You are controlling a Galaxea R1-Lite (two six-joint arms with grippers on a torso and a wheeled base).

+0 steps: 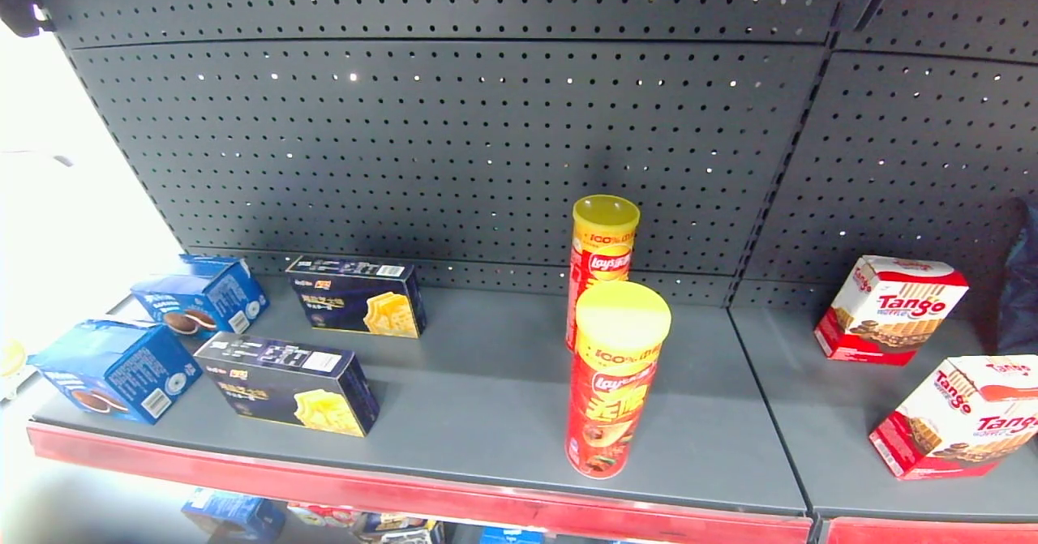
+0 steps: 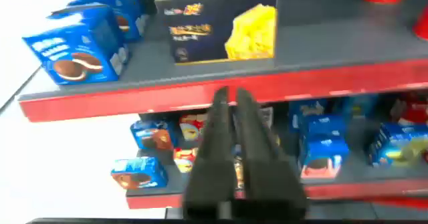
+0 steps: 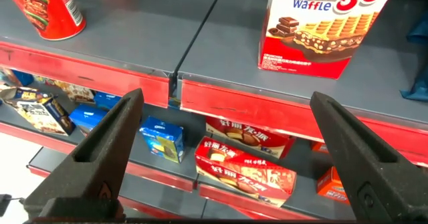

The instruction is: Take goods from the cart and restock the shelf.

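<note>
Head view: grey shelf (image 1: 486,398) with a red front lip, dotted pegboard back (image 1: 446,147) standing behind it. Goods are all sitting on the shelf deck. Far blue cookie box (image 1: 203,293) is lying at the 9 o'clock end, near blue cookie box (image 1: 117,370) at about 7 o'clock of it, close to the lip. Far navy box (image 1: 357,295) is lying just beside the far blue one on its 3 o'clock side; near navy box (image 1: 288,382) is at 7 o'clock of that. Far chip can (image 1: 604,244) is standing upright near the pegboard, near chip can (image 1: 612,382) upright at its 6 o'clock, partly covering it. On the next bay, at 3 o'clock, far wafer box (image 1: 892,309) and near wafer box (image 1: 957,414) are sitting tilted.

Left wrist view: left gripper (image 2: 232,97) is hanging in front of the red lip, fingers (image 2: 217,150) pressed together, pinching nothing. A blue cookie box and a navy box are showing on the deck beyond; lower-tier packs (image 2: 321,150) are sitting on the tier below.

Right wrist view: right gripper (image 3: 227,100) is hanging before the lip, fingers (image 3: 100,164) spread wide, nothing between them. A wafer box and a chip can are sitting on the deck beyond; a red carton (image 3: 244,170) is lying on the tier below.
</note>
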